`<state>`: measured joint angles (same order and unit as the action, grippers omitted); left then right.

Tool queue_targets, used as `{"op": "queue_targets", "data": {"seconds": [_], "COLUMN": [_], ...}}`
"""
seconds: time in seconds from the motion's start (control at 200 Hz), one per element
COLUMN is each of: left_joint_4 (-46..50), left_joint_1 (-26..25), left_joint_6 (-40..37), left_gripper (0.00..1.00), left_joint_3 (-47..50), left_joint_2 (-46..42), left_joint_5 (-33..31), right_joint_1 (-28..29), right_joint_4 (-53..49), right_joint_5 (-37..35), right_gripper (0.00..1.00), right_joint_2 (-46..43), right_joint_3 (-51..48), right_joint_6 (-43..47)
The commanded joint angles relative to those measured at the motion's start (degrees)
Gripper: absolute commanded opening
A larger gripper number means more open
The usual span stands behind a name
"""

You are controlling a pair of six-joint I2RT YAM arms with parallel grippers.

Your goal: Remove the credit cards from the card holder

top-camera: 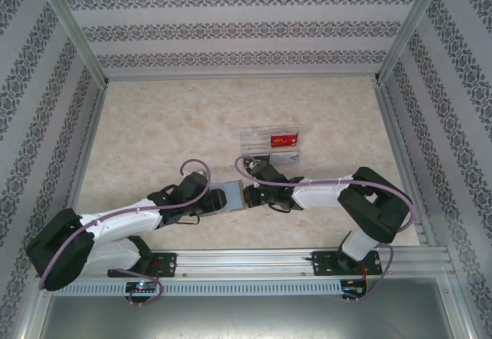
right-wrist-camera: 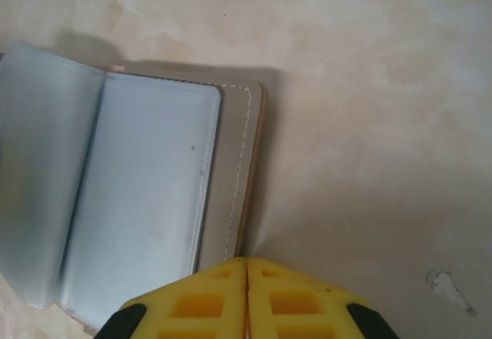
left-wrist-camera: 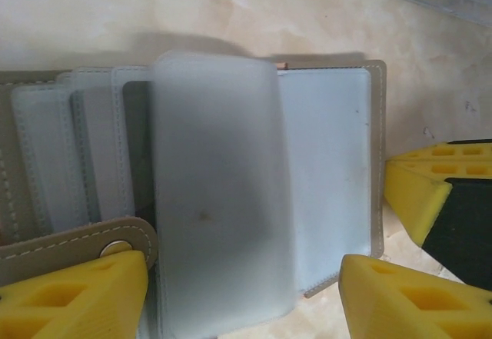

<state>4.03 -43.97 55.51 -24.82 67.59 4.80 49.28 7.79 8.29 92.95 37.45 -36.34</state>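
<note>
**Card holder lies open between both hands**

The left hand (left-wrist-camera: 246, 308) stands wide, astride the card holder (left-wrist-camera: 330, 177), which lies open on the desk (left-wrist-camera: 231, 8), near centre. Its sleeves look soft and slippery. The cards are likely stiff and light, so pinch an exposed edge. The right hand (right-wrist-camera: 246, 297), closed on nothing, sits at the holder's right panel.

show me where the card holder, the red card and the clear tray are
card holder (left-wrist-camera: 327, 177): left wrist view, right inner sleeve
red card (top-camera: 283, 140): top view, its middle
clear tray (top-camera: 247, 142): top view, bare left end
</note>
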Motion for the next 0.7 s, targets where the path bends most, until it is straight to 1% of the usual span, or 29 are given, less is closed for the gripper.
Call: {"op": "queue_targets", "data": {"seconds": [0.0, 0.25, 0.34, 0.44, 0.575, 0.655, 0.694], "left_joint_4": [-3.8, -3.13, -2.17, -1.76, -0.99, -0.05, 0.93], "left_joint_1": [-1.25, -2.53, -2.64, -2.7, -2.71, -2.72, -2.7], "left_joint_6": [-1.19, -2.13, -2.32, -2.33, -2.42, -2.83, -3.15], "left_gripper": [0.69, 0.72, 0.8, 0.8, 0.81, 0.81, 0.81], "left_joint_3": [-1.53, -4.25, -4.6, -4.37, -4.83, -5.45, -5.88], "left_joint_2": [1.85, 3.73, 3.34, 2.42, 1.26, 0.89, 0.63], "left_joint_5": [2.77, 2.92, 2.35, 2.15, 1.96, 1.49, 1.07], "right_joint_1": [0.73, 0.73, 0.72, 0.74, 0.65, 0.56, 0.48], "right_joint_4": [1.26, 1.11, 1.04, 1.08, 0.69, 0.1, -0.28], "right_joint_5": [1.29, 1.19, 1.06, 0.98, -0.28, -1.19, -1.61], "right_gripper": [0.11, 0.11, 0.11, 0.12, 0.14, 0.2, 0.21], "right_joint_2": [1.46, 1.36, 1.19, 0.95, -0.84, -2.26, -3.08], "right_joint_3": [1.13, 1.13, 1.04, 1.03, 0.52, 0.26, 0.1], "right_joint_6": [-0.84, -0.83, -0.82, -0.75, -0.77, -0.67, -0.58]}}
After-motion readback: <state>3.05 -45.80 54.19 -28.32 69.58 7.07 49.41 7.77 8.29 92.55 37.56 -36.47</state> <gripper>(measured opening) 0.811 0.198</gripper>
